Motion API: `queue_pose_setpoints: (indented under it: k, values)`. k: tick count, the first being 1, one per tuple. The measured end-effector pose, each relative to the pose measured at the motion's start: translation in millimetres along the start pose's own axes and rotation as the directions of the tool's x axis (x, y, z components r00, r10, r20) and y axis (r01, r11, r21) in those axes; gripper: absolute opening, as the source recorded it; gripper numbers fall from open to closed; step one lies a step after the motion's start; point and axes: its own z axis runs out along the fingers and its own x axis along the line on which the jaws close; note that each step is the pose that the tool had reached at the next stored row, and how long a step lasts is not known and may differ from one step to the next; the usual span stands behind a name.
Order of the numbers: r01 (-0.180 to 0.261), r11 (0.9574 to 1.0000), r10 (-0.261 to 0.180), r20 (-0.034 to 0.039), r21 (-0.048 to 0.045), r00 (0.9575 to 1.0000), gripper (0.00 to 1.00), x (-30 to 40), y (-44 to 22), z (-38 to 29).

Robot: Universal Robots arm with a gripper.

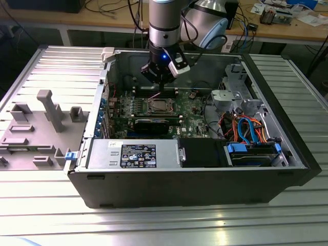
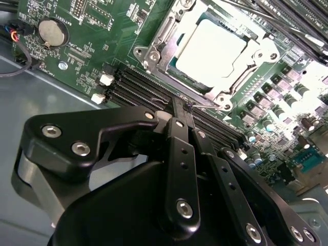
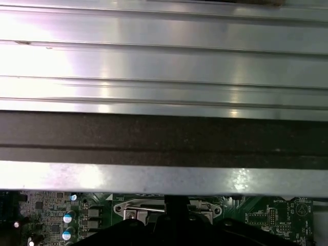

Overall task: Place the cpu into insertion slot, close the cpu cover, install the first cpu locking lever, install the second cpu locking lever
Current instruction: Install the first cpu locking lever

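The cpu [image 2: 214,45] sits seated in its socket on the motherboard [image 2: 97,46], its pale metal top showing through the square window of the cpu cover [image 2: 165,32], which lies flat around it. In the exterior view the socket [image 1: 157,106] lies near the middle of the open computer case [image 1: 205,179], which rests on the ribbed metal tabletop [image 1: 154,220]. My jaws [image 2: 183,110] stand just beside the socket's edge, over the memory slots [image 2: 138,87]; the fingertips are drawn together, nearly touching, and a thin wire lever [image 2: 205,105] lies at their tips, though I cannot tell whether it is gripped. A coin cell [image 2: 53,32] sits well apart.
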Motion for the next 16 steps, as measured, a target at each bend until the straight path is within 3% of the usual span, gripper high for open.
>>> queue_pose_setpoints:
  k: [9, 16]
  values:
    - [0.0, 1.0, 0.0, 0.0, 0.0012, 1.0, 0.11, -6.0, -0.4, 4.4]
    - [-0.001, 1.0, 0.001, 0.0, 0.0013, 1.0, 0.11, -10.7, -0.3, 12.1]
